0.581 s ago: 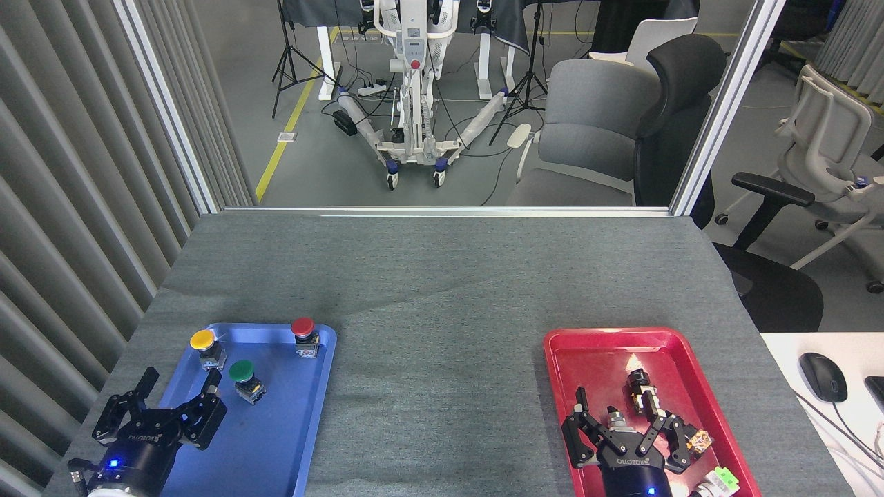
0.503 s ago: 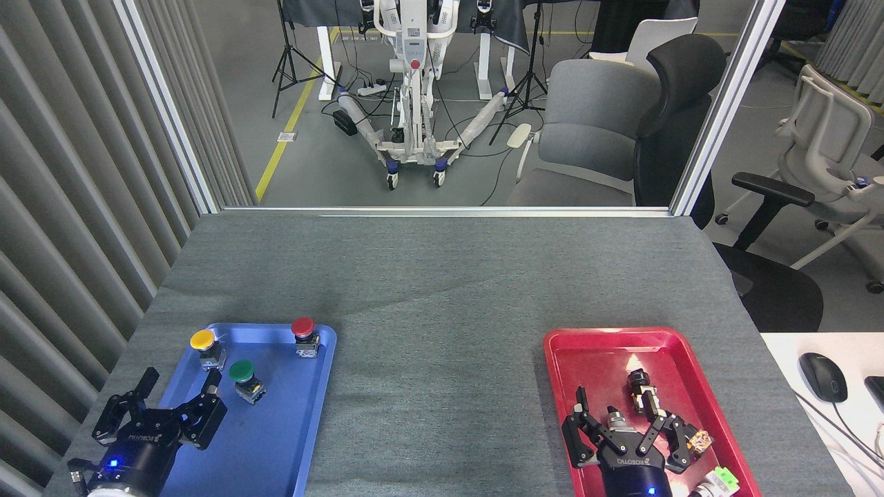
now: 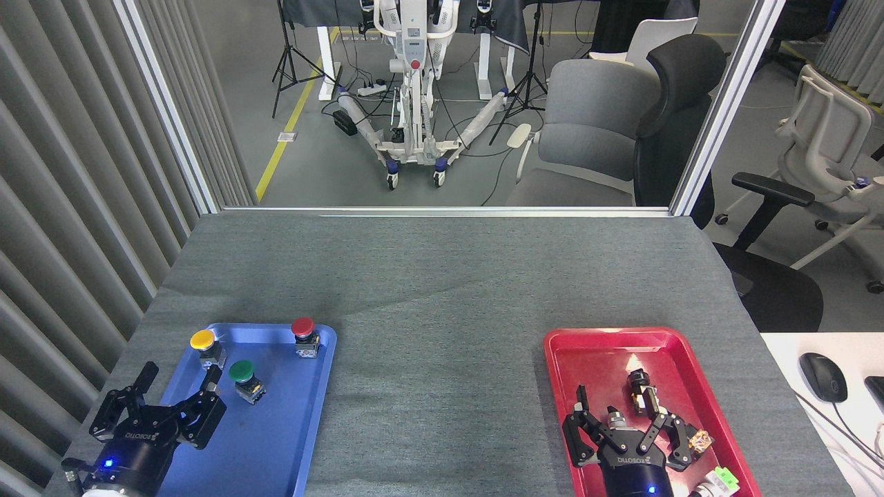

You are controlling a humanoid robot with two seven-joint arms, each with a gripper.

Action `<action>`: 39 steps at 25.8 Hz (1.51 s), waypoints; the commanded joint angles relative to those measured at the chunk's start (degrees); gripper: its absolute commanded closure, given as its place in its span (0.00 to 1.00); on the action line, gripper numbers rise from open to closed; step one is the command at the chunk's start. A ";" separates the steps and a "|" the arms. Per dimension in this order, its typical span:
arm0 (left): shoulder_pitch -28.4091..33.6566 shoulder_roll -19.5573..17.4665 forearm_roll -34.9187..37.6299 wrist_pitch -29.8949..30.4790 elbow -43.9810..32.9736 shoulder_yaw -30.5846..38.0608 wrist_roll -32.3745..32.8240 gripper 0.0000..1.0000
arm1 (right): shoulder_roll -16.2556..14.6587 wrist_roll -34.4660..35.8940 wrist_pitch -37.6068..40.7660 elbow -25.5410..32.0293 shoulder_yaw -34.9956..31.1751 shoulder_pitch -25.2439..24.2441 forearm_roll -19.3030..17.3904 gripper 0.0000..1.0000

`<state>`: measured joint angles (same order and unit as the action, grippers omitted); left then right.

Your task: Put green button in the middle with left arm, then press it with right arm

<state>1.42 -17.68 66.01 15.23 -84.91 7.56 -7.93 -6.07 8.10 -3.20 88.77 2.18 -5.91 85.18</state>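
Note:
The green button (image 3: 242, 373) stands upright in the blue tray (image 3: 276, 428), between a yellow-capped button (image 3: 204, 342) and a red-capped one (image 3: 303, 330). My left gripper (image 3: 179, 376) hovers over the tray's near left corner, open and empty, with its right fingertip just left of the green cap. Low over the red tray (image 3: 594, 352), my right gripper (image 3: 618, 404) is open around nothing. The middle (image 3: 435, 373) is bare grey cloth between the two trays.
Small switch parts (image 3: 642, 390) lie in the red tray beside my right gripper, and a green-and-white part (image 3: 718, 478) sits at its near corner. A white desk with a mouse (image 3: 823, 377) adjoins the table on the right.
My left gripper has edged slightly to the left and up in the view. The buttons and my right gripper have not moved.

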 commanded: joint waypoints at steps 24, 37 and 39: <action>-0.46 0.37 0.70 0.15 0.45 0.00 0.02 0.00 | 0.10 -0.19 0.91 0.00 -0.34 0.11 0.16 0.00; -0.46 0.45 0.61 0.50 2.91 -0.09 -0.33 0.01 | 0.18 -0.01 1.00 0.53 -0.34 0.11 1.13 0.00; -0.46 0.54 0.61 0.50 2.82 -0.09 -0.33 0.01 | 0.18 0.34 1.00 0.53 -0.34 0.11 1.48 0.00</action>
<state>1.01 -17.33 66.70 15.73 -81.96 7.47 -8.11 -5.91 8.01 -2.26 89.24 1.84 -5.80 86.12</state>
